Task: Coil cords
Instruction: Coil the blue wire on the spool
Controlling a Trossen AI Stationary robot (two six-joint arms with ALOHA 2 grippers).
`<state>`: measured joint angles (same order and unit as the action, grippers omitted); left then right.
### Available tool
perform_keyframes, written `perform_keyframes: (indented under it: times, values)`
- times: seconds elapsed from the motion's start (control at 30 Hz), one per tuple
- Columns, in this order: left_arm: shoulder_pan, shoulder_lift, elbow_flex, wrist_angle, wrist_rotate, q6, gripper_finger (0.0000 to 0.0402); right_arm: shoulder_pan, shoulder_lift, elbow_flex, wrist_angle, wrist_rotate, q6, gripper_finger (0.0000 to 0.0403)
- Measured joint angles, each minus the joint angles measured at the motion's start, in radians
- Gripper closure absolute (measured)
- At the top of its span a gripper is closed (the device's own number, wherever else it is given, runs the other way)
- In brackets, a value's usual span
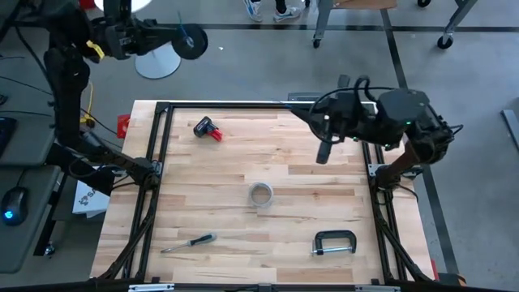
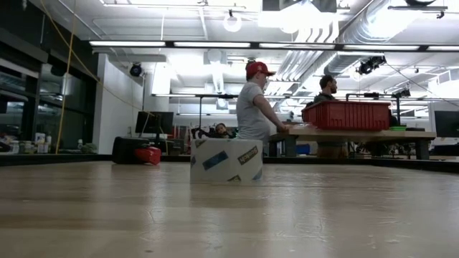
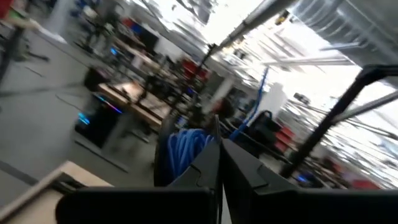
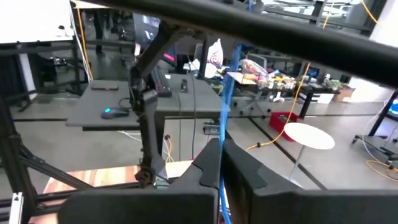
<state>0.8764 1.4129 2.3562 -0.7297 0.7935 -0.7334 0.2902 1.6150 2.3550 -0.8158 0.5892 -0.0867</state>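
Observation:
A blue cord and its black spool are held by my grippers, clear of the table. My left gripper (image 1: 191, 40) is raised beyond the table's far left corner and is shut on the rim of the spool, with a bundle of blue loops (image 3: 183, 149) beside its fingers. My right gripper (image 1: 324, 151) hangs over the right half of the table, shut on one strand of the blue cord (image 4: 227, 81). The high view shows the round black spool with a blue speck (image 1: 188, 37) at the left gripper. The low view shows neither the cord nor the grippers. My left gripper (image 3: 219, 149) pinches the rim of the spool between its two fingers, right at the bundle of loops (image 3: 194, 142). The loops are wound on the spool, lifted clear. One strand (image 3: 258, 102) runs on away from the fingertips. My right gripper (image 4: 221, 155) pinches a single strand of the blue cord (image 4: 222, 132) between its two fingers. The strand passes lengthwise through the gap. It leaves the fingertips in a straight line (image 4: 229, 68), clear of the table.
On the wooden table lie a roll of tape (image 1: 260, 195) near the middle, a red and black tool (image 1: 208, 128) at the far left, a screwdriver (image 1: 188, 242) at the near left and a C-clamp (image 1: 334, 242) at the near right. People stand at benches behind (image 2: 252, 107).

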Motion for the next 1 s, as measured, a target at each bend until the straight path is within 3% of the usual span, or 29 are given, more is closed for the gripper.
perform_keyframes:
  times: [0.2, 0.37, 0.57, 0.73, 1.0]
  values:
    - [0.034, -0.010, 0.000, -0.008, -0.091, 0.073, 0.0396, 0.038, -0.013, 0.000, 0.001, 0.038, 0.000, 0.0403]
    - [0.040, -0.006, 0.000, -0.020, -0.104, 0.059, 0.0396, 0.053, -0.013, 0.000, -0.021, 0.074, 0.000, 0.0403]
    - [-0.003, 0.016, 0.000, -0.235, 0.002, 0.032, 0.0397, 0.052, -0.013, 0.000, -0.017, 0.066, -0.016, 0.0403]
    - [-0.107, 0.063, 0.000, -0.431, 0.007, 0.098, 0.0397, 0.032, -0.013, 0.000, 0.029, 0.031, -0.044, 0.0403]
    - [-0.301, 0.159, 0.000, -0.357, 0.194, 0.034, 0.0397, 0.015, -0.012, 0.000, 0.068, 0.010, -0.053, 0.0403]
